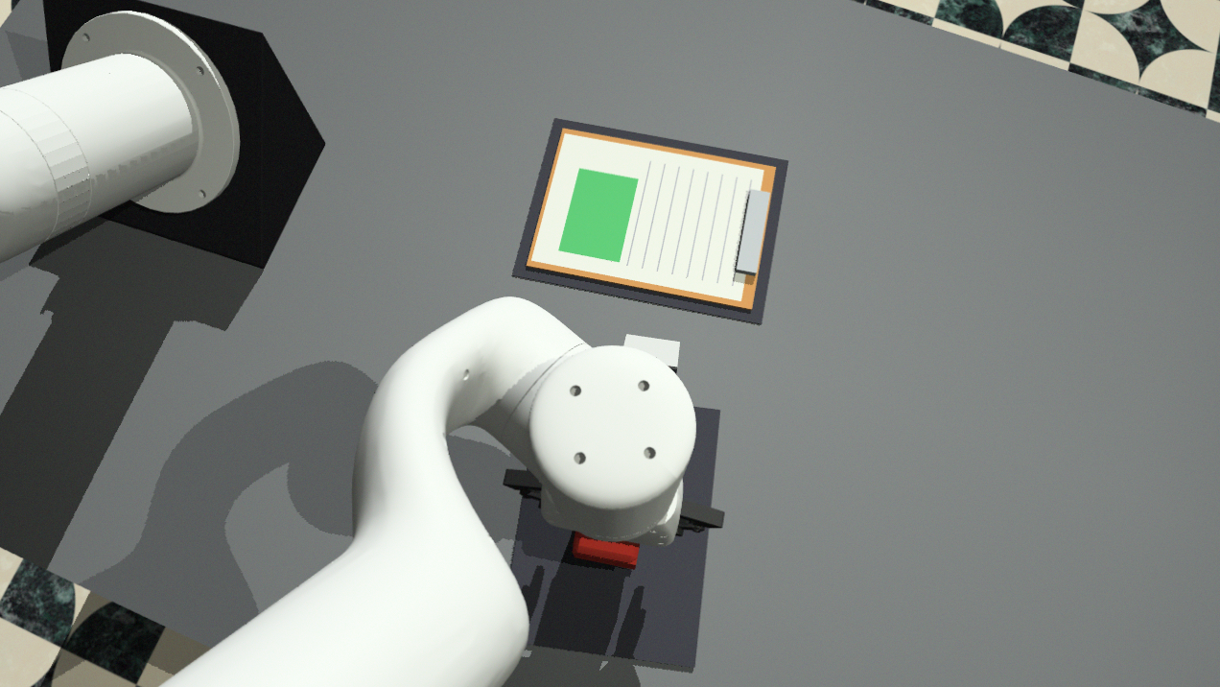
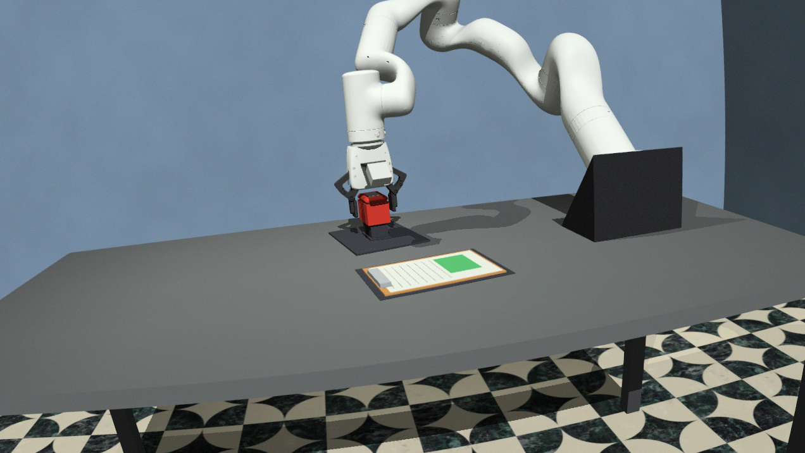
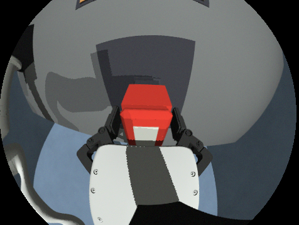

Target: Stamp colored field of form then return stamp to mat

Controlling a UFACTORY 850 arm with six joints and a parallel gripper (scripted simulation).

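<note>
From the top view, one white arm (image 1: 410, 478) reaches over one dark mat (image 1: 704, 478), and its round wrist hides most of one red stamp (image 1: 604, 550); only a red edge shows below the wrist. One form (image 1: 674, 222) lies apart from the mat, with one green field (image 1: 598, 214), seven ruled lines and one grey clip (image 1: 751, 231).

In the exterior view, the stamp (image 2: 374, 210) stands upright on the mat (image 2: 349, 239), on one grey table (image 2: 225, 315). The gripper (image 2: 371, 201) hangs around the top of the stamp, its two fingers spread wide, one on each side, gripping nothing. The form (image 2: 416, 273) lies near the mat.

In the wrist view, the stamp (image 3: 146, 113) sits between two dark fingers. Whether they touch it, I cannot tell.
</note>
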